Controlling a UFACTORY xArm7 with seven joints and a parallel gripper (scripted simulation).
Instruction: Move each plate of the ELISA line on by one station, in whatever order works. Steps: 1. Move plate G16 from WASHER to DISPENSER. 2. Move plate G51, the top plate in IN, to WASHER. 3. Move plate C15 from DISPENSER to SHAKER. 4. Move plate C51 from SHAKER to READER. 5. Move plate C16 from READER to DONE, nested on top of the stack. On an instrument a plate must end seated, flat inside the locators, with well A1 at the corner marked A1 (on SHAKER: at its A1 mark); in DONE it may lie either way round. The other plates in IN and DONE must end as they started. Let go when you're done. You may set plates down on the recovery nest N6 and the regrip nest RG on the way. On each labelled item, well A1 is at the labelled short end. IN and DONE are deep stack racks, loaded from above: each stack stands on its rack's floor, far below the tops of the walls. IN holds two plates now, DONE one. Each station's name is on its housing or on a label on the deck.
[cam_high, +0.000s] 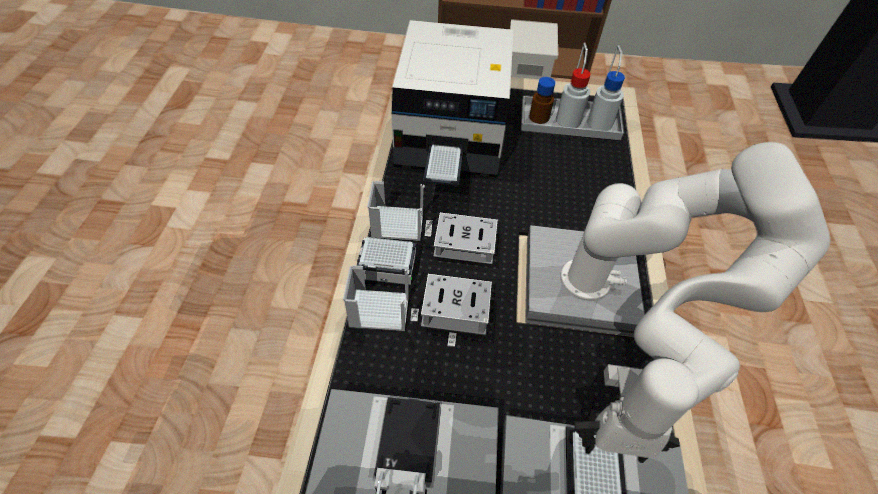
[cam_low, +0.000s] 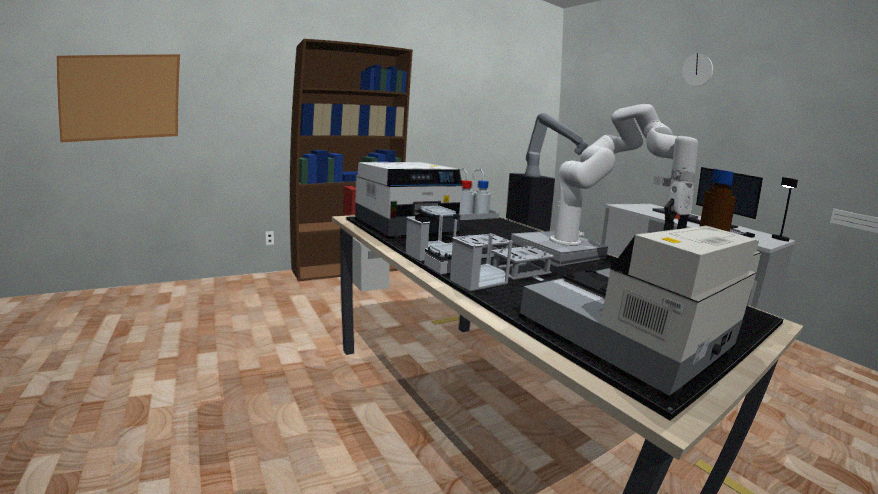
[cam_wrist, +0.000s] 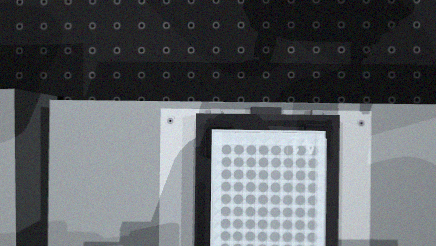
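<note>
A white well plate (cam_high: 595, 473) sits flat in a black nest on the near right instrument; in the wrist view the plate (cam_wrist: 268, 187) fills the lower middle, with its far short end in sight. My gripper (cam_high: 586, 435) hangs above that plate's far end, open and empty; it also shows in the exterior view (cam_low: 675, 215) behind the big housing. The near left instrument's black nest (cam_high: 407, 439) holds no plate and carries an A1 mark. Another plate (cam_high: 443, 162) lies on the tray of the far white instrument. My fingers are out of the wrist view.
On the left stand a rack with a plate (cam_high: 396, 221), a plate on a low station (cam_high: 385, 254) and a second rack with a plate (cam_high: 377, 307). Nests N6 (cam_high: 465, 232) and RG (cam_high: 457, 299) hold nothing. Bottles (cam_high: 574, 98) stand at the back.
</note>
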